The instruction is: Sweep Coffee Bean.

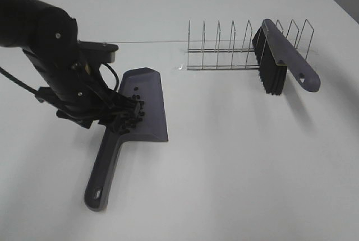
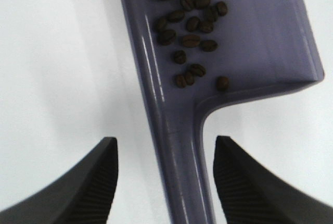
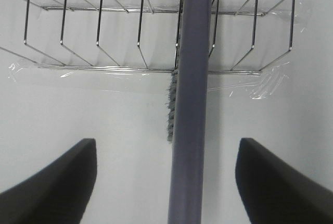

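Nearest me, the dustpan (image 1: 137, 123) lay flat on the table (image 1: 235, 162), handle pointing toward my side and blade away, long axis running roughly front-to-back w/ a slight tilt. I had the left gripper (image 2: 165, 182) low over the neck of that pan; in the left wrist view its jaws stood apart on either side of the handle w/ table showing in both gaps, so open, touching nothing. The coffee bean (image 2: 190, 26) cluster sat inside the pan just past the neck, straight ahead of the claw along the handle line. Farther back, the brush (image 1: 280, 56) rested in the wire rack (image 1: 224, 50), handle angled out to the right. Right gripper (image 3: 166, 182) hung above it, jaws wide, straddling the handle w/o contact. I judged the left arm far nearer the beans; any re-grip would need to close across the handle, not along it
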Robot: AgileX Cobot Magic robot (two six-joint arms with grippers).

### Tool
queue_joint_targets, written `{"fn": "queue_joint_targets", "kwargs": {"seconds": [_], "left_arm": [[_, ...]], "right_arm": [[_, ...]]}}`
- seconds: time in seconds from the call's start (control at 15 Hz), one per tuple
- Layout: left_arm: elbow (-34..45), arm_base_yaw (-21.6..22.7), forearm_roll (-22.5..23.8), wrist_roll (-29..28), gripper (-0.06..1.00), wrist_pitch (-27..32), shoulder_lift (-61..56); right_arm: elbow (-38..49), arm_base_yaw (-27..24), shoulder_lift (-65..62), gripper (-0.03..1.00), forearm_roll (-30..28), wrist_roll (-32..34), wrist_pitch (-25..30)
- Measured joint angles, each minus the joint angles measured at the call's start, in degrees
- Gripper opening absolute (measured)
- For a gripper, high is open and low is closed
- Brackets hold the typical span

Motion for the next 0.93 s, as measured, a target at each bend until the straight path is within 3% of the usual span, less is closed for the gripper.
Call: {"fn": "queue_joint_targets", "kwargs": {"seconds": [0.33, 0.73, 0.8, 0.93], "left_arm": [[-0.1, -0.1, 9.1, -0.2, 0.54, 10.9, -20.6], [1.4, -0.1, 9.9, -0.2, 0.54, 26.8, -41.2], [6.9, -0.1, 9.9, -0.2, 0.54, 29.6, -47.0], [11.9, -0.1, 9.3, -0.2, 0.54, 30.5, -51.4]], "right_arm": [[16.0, 0.0, -13.4, 0.70, 0.0, -1.5, -0.1], [43.5, 0.0, -31.1, 0.70, 0.0, -4.1, -0.1], [52.7, 0.0, -38.9, 0.70, 0.0, -4.5, -0.1], [59.6, 0.0, -45.0, 0.70, 0.0, -4.6, -0.1]]}}
